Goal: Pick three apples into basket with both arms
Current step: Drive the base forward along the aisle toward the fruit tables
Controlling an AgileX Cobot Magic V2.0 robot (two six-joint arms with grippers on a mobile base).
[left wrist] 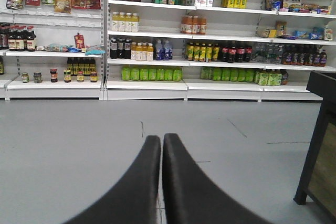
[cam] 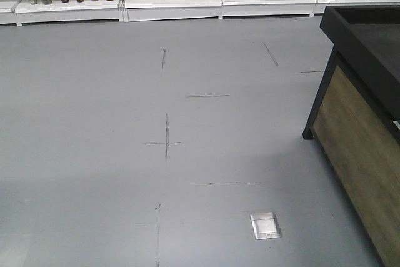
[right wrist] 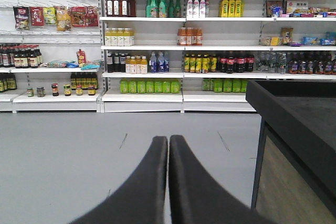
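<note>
- Apples and basket show in none of my views, so I judge the picking hasn't begun.
- Left end effector (left wrist: 161, 141) and right end effector (right wrist: 168, 142) are each pinched together and empty, pointing level ahead; a travel pose, I'd say.
- Grey floor (cam: 94, 123) with dark line marks (cam: 166, 137) lies beyond.
- Black worktop (cam: 369, 42) stands to the right; its top is partly hidden from me.
- Stocked shelves (right wrist: 142, 95) line the far wall.

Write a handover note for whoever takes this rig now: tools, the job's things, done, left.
Left tool: shut, empty, over the grey floor, facing the white store shelves of bottles.
Right tool: shut, empty, facing likewise; black-topped, wood-sided stand on its right.
Apples, basket: in no view.
Done: nothing visible.
Left: probably everything; find the apples and basket first.
</note>
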